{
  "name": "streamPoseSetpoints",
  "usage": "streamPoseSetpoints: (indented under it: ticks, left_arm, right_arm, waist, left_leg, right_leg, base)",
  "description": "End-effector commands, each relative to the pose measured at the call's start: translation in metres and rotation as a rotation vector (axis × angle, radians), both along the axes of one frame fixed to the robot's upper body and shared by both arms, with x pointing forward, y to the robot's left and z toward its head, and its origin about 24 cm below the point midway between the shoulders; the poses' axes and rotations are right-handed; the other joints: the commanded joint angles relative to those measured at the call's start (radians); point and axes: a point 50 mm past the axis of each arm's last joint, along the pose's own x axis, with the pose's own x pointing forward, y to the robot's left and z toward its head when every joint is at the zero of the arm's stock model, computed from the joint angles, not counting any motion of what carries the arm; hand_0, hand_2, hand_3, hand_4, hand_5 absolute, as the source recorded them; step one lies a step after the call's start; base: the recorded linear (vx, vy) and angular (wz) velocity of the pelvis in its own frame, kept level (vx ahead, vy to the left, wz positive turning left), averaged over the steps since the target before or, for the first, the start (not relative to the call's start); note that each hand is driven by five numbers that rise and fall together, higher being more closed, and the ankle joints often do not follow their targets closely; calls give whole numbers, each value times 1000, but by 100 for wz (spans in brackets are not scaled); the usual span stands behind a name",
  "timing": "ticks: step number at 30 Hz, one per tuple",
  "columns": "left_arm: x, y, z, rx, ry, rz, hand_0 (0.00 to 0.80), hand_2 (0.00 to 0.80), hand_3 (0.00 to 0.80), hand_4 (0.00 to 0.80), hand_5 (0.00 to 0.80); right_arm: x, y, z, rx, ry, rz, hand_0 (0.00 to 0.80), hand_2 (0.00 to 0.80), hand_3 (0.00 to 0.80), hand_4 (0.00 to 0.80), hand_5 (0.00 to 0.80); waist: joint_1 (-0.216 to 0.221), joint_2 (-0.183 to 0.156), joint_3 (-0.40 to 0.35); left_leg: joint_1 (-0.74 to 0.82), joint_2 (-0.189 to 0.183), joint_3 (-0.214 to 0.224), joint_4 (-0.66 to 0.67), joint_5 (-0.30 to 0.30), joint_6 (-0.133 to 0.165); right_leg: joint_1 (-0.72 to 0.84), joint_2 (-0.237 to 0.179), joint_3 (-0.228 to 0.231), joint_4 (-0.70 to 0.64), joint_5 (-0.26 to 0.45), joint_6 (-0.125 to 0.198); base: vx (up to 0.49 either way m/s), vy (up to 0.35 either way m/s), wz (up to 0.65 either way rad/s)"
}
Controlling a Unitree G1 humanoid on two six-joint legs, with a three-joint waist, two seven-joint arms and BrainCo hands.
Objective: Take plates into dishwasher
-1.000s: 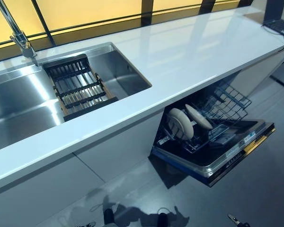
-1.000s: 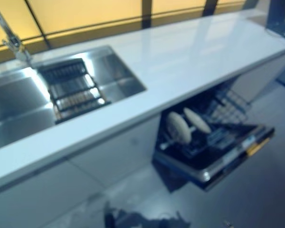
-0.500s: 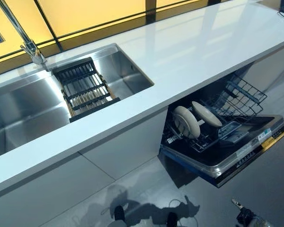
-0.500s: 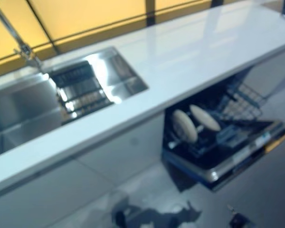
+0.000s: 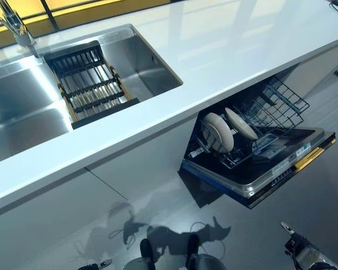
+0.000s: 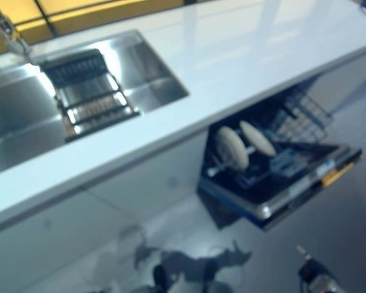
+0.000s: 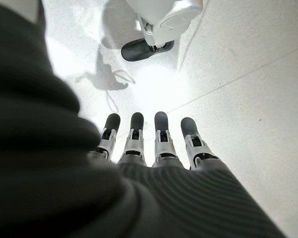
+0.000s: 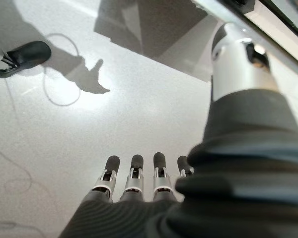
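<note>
Two cream plates (image 5: 218,131) (image 5: 240,123) stand upright in the lower rack (image 5: 273,109) of the open dishwasher (image 5: 259,174) under the white counter. My right hand (image 5: 302,256) hangs low at the bottom right, below the dishwasher door; its wrist view shows its fingers (image 8: 134,179) straight over the floor, holding nothing. My left hand (image 5: 96,264) just shows at the bottom edge; its wrist view shows its fingers (image 7: 161,139) straight over the floor, empty.
A white counter (image 5: 225,50) runs across the view. A steel sink (image 5: 22,112) at the left holds a dark drying rack (image 5: 87,84), with a tap (image 5: 14,25) behind it. The dishwasher door juts out over the grey floor.
The camera has tilted down and the whole picture has shifted. My right hand shows a little more at the bottom right, and my left hand has come into view at the bottom edge.
</note>
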Motion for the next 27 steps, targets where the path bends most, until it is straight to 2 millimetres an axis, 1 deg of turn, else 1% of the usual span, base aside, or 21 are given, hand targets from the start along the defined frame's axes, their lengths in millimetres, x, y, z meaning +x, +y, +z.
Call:
streamPoseSetpoints:
  ticks: [1,2,3,4,6,8,10,11,13,14,18,19,20,22,27]
  left_arm:
    - [-15,13,1,8,18,153,0,0,0,0,0]
    - [-20,12,0,1,26,184,0,0,0,0,0]
    - [-23,11,-1,-2,36,177,0,0,0,0,0]
    - [-26,10,-3,-5,31,175,0,0,0,0,0]
    - [-26,8,-4,-13,25,174,0,0,0,0,0]
    - [-26,2,-7,-31,23,146,0,0,0,0,0]
    - [-29,-3,-9,-45,26,138,0,0,0,0,0]
    - [-30,-4,-10,-46,28,136,0,0,0,0,0]
    - [-33,-4,-11,-46,36,127,0,0,0,0,0]
    - [-32,-4,-11,-49,30,123,0,0,0,0,0]
    - [-27,-5,-10,-53,17,115,0,0,0,0,0]
    - [-27,-5,-10,-54,17,115,0,0,0,0,0]
    - [-25,-5,-9,-57,8,119,0,0,0,0,0]
    - [-24,-6,-9,-59,-3,126,0,0,0,0,0]
    - [-18,-14,-11,-88,-30,147,0,0,0,0,0]
  right_arm:
    - [10,-2,7,-41,-3,2,0,0,0,0,0]
    - [7,-1,4,-23,-18,-16,0,0,0,0,0]
    - [4,0,2,-7,-47,-36,0,0,0,0,0]
    - [3,2,0,7,-89,-56,0,0,0,0,0]
    - [8,2,2,21,-150,-80,0,0,0,0,0]
    - [16,-3,10,31,-231,-128,0,0,0,0,0]
    - [20,-8,16,30,-261,-151,0,0,0,0,0]
    - [21,-10,18,25,-274,-156,0,0,0,0,0]
    - [23,-15,22,18,-288,-185,0,0,0,0,0]
    - [25,-19,28,8,-299,-201,0,0,0,0,0]
    - [34,-35,46,-36,-344,-224,0,0,0,0,0]
    - [35,-36,47,-37,-350,-227,0,0,0,0,0]
    - [41,-40,56,-46,-380,-239,0,0,0,0,0]
    - [44,-44,62,-42,-416,-252,0,0,0,0,0]
    - [56,-60,89,-42,-559,-299,0,0,0,0,0]
  waist:
    - [14,12,2]
    - [15,9,0]
    - [17,7,1]
    - [19,9,3]
    - [18,14,5]
    - [10,32,3]
    - [7,49,1]
    - [7,55,1]
    - [6,67,2]
    - [5,76,7]
    - [5,108,32]
    - [5,110,33]
    - [4,120,46]
    - [2,127,54]
    - [-4,161,85]
  left_leg:
    - [-7,45,-37,141,-101,19]
    - [-11,61,-39,144,-101,14]
    - [-14,72,-37,149,-101,12]
    - [-14,78,-36,132,-90,4]
    - [-8,77,-37,107,-74,-4]
    - [2,69,-42,56,-42,-21]
    - [6,53,-52,10,-16,-33]
    - [5,46,-45,-11,3,-32]
    - [14,35,-47,-37,14,-37]
    - [12,32,-45,-41,16,-38]
    - [-17,23,-50,-26,19,-42]
    - [-20,22,-50,-23,18,-42]
    - [-33,22,-48,-13,17,-41]
    - [-48,20,-51,2,15,-43]
    - [-117,17,-55,100,-3,-49]
  right_leg:
    - [-22,-27,-5,46,-11,44]
    - [-12,-15,-2,40,-31,42]
    - [-2,-12,-6,30,-36,41]
    - [10,-6,-12,14,-38,37]
    - [18,-4,-22,0,-38,36]
    - [13,-8,-31,-10,-40,34]
    - [4,-14,-33,-15,-37,35]
    - [-4,-18,-39,-19,-28,29]
    - [-7,-21,-39,-23,-29,32]
    - [-16,-24,-39,-18,-31,31]
    - [-58,-35,-39,20,-42,26]
    - [-61,-36,-40,24,-43,26]
    - [-79,-40,-40,44,-52,22]
    - [-94,-42,-37,61,-59,17]
    - [-166,-60,-40,178,-111,-7]
  base:
    - [122,-361,6]
    - [81,-288,-7]
    - [74,-293,-8]
    - [47,-232,1]
    - [26,-137,7]
    - [7,-64,2]
    - [-17,-3,14]
    - [-21,-1,17]
    - [-19,-16,15]
    - [-40,-10,17]
    - [-85,-19,11]
    - [-98,-33,6]
    - [-71,-28,4]
    - [-68,-36,2]
    - [-62,-28,1]
